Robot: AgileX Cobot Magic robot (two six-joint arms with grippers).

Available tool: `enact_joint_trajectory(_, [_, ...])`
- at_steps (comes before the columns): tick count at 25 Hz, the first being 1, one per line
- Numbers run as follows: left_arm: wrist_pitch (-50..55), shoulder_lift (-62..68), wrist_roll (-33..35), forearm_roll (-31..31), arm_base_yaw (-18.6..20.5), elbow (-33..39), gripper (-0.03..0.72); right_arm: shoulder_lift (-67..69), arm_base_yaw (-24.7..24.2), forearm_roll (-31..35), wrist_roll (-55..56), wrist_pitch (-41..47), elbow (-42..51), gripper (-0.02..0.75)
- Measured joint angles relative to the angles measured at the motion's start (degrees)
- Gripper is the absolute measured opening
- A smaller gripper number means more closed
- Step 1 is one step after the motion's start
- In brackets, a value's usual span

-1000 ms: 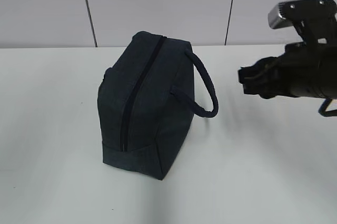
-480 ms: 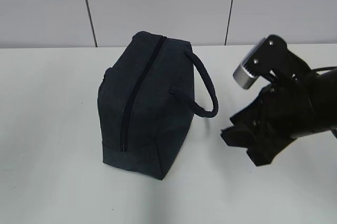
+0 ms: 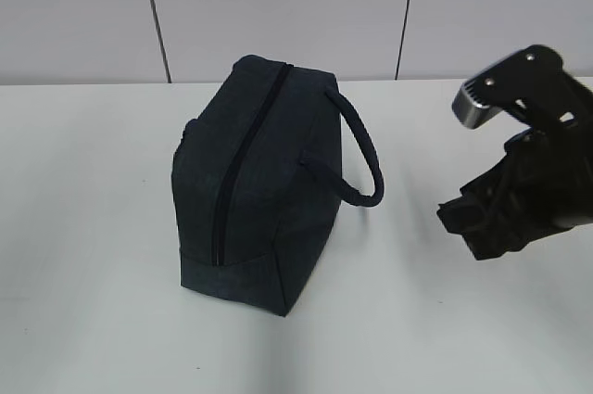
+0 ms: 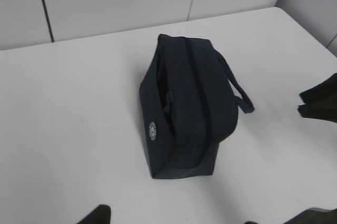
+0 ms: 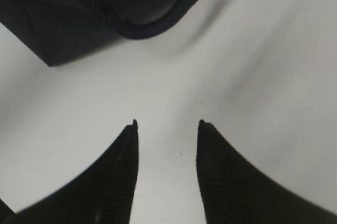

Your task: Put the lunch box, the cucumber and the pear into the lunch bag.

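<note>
The dark navy lunch bag (image 3: 259,181) stands on the white table with its long zipper (image 3: 236,167) shut and its looped handle (image 3: 361,158) hanging off the right side. It also shows in the left wrist view (image 4: 187,105), and a corner and the handle show in the right wrist view (image 5: 105,8). My right gripper (image 3: 456,215) is open and empty, tilted down well above the table right of the handle; its jaws stand apart in the right wrist view (image 5: 167,125). My left gripper (image 4: 176,218) is open, with only its tips at the frame's bottom edge. The lunch box, cucumber and pear are out of view.
The white table (image 3: 93,227) runs back to a pale panelled wall (image 3: 278,5). The right arm's dark tip (image 4: 321,103) shows at the right edge of the left wrist view.
The right gripper has dropped from level with the handle's top and tilted downward, swung in toward the bag, then drawn back to the right. The bag has not moved.
</note>
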Motion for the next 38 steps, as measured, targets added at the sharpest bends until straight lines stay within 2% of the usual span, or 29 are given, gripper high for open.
enact_joint_trajectory(7, [0.2,-5.1,-3.7,4.9,0.0,0.0,0.445,-10.8,0.0,-1.2,2.2,6.3,0.0,0.298])
enact_joint_trajectory(17, [0.5,-18.0,-9.0,5.4,0.0,0.9,0.445,-29.9,0.0,-18.0,19.4,23.4,0.0,0.298])
enact_joint_trajectory(25, [1.2,-32.3,-13.1,6.1,0.0,10.3,0.445,-52.1,0.0,-21.9,25.7,33.8,0.0,0.297])
enact_joint_trajectory(32, [1.5,-41.8,-13.2,13.3,0.0,21.9,0.445,-69.7,0.0,-24.9,30.5,43.1,0.0,0.297])
enact_joint_trajectory(38, [1.5,-42.4,-13.2,12.5,0.0,27.5,0.445,-74.2,0.0,-25.1,35.1,46.0,0.3,0.296])
